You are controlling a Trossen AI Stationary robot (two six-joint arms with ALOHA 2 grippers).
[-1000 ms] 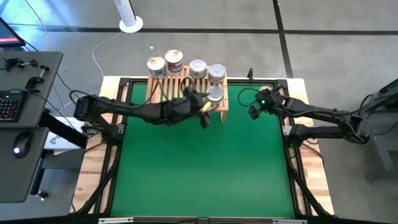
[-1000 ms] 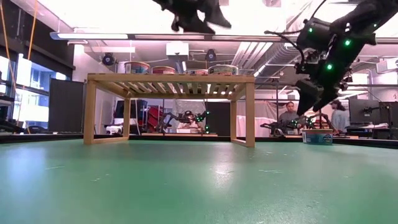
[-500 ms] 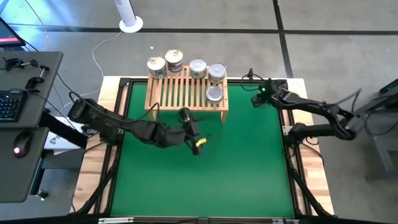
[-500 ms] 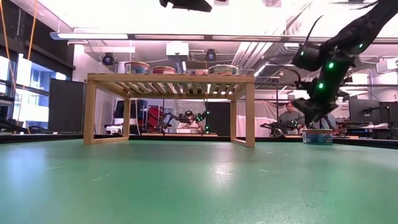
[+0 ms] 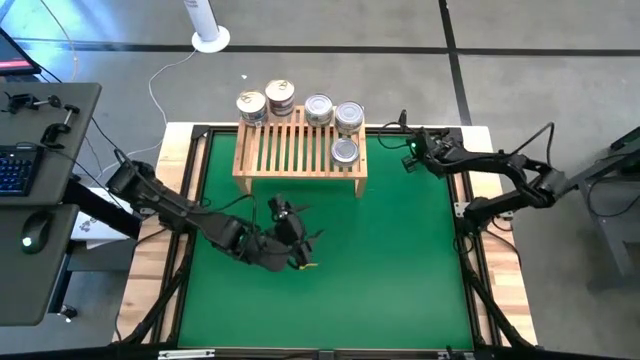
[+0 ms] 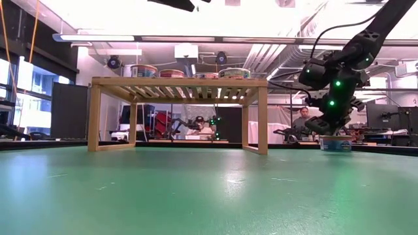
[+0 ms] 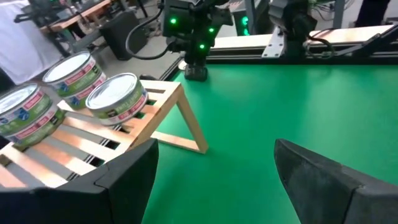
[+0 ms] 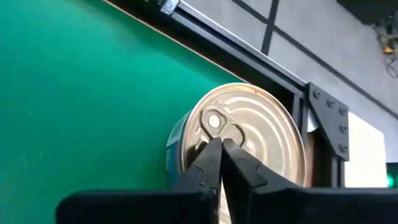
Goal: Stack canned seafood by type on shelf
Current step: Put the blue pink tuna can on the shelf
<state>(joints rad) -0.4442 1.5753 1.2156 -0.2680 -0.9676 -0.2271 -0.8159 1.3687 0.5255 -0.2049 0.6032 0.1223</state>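
Tins [image 5: 300, 107] crowd the shelf's [image 5: 298, 150] far edge; its near part is bare but for one tin at the right end.

- The high view looks straight down from above on the whole worktop [image 5: 150, 265], both arms and the shelf [image 5: 298, 152].
- The low view sits at mat height, facing level across to the shelf [image 6: 179, 83] and the room behind.
- The left wrist view looks forward, close over one shelf [image 7: 163, 118] corner.
- The right wrist view looks down, very near, on a gold-lidded tin [image 8: 261, 134] at the mat's edge.

Right hand [image 6: 330, 127] hangs just above a tin [image 6: 336, 144], beside the shelf [image 6: 179, 83].
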